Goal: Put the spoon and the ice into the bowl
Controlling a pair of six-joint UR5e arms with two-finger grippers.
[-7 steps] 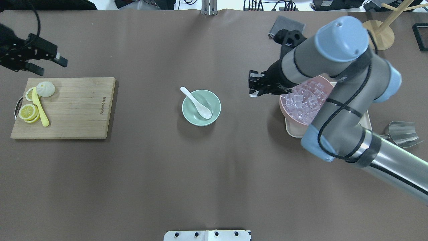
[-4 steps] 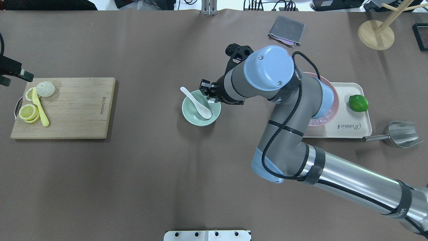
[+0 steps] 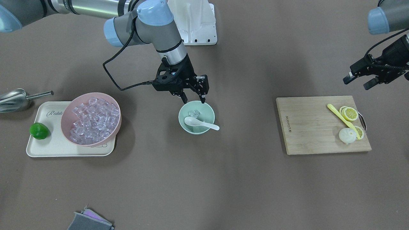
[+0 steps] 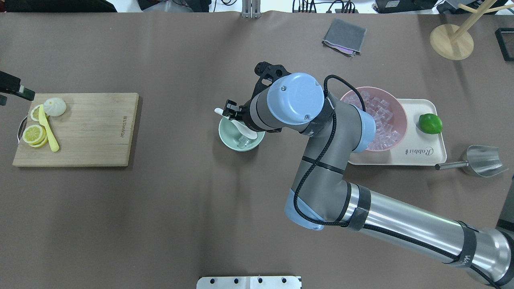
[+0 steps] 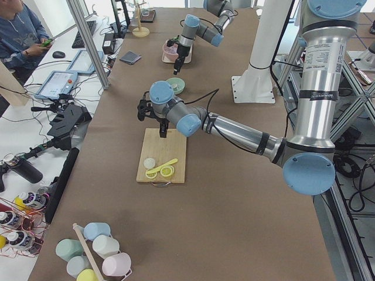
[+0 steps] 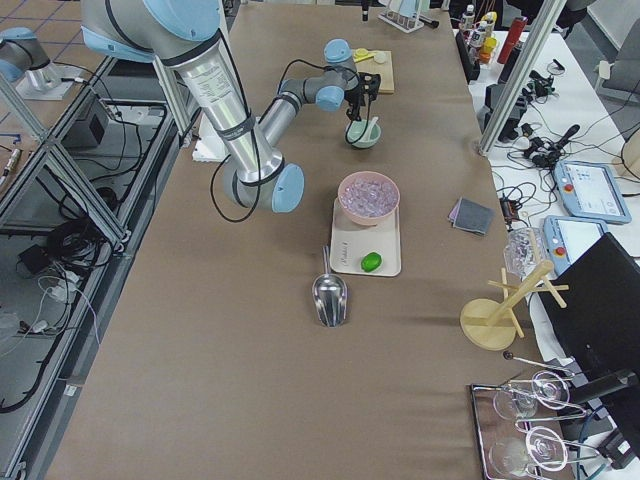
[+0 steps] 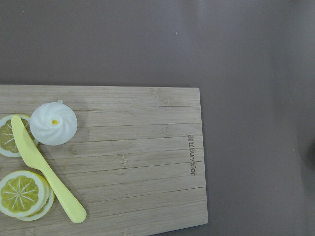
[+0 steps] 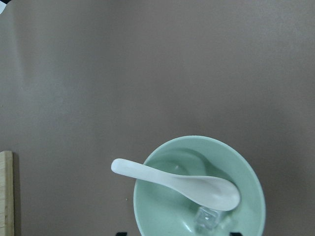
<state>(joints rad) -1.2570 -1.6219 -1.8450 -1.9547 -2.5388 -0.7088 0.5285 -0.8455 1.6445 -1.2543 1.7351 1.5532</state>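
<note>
The mint-green bowl [image 3: 195, 130] stands mid-table. The white spoon [image 3: 200, 123] lies in it, scoop inside and handle over the rim. One clear ice cube [image 3: 194, 113] lies in the bowl beside the scoop. The right wrist view shows the bowl [image 8: 147, 196], the spoon [image 8: 187, 184] and the ice [image 8: 206, 219] from above. My right gripper [image 3: 194, 101] hangs just above the bowl's far rim, open and empty. In the overhead view the right arm covers part of the bowl [image 4: 225, 134]. My left gripper [image 3: 357, 83] is open and empty, beyond the cutting board's far corner.
A pink bowl [image 3: 117, 126] full of ice cubes sits on a cream tray [image 3: 48, 148] with a lime [image 3: 39, 131]. A metal scoop [image 3: 12, 99] lies beside the tray. A wooden cutting board [image 3: 313, 127] holds lemon slices, a bun and a yellow utensil. A grey cloth [image 3: 89, 221] lies apart.
My right gripper moved from the pink bowl to over the green bowl and opened; an ice cube now lies in the green bowl. My left gripper drew back toward the table's left edge.
</note>
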